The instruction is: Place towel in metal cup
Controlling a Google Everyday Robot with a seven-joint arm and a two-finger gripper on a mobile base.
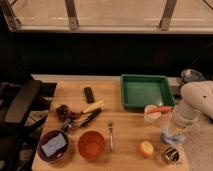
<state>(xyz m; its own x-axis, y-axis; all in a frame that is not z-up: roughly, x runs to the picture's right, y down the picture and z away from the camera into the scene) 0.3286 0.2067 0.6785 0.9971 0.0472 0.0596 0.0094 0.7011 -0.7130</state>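
The towel (171, 135), a small pale blue-grey cloth, lies bunched on the wooden table (125, 125) near its right edge. My gripper (176, 129) comes down from the white arm (197, 100) at the right and hovers well above the towel. It does not hold the cloth. The metal cup (171, 154), short and shiny with a dark inside, stands just in front of the towel at the table's front right corner.
A round orange-yellow fruit (146, 149) sits left of the metal cup. A whitish cup (151, 114) stands behind the towel, near a green tray (147, 91). Further left are a fork (111, 135), an orange bowl (92, 145) and a purple bowl (44, 150) holding a blue pad.
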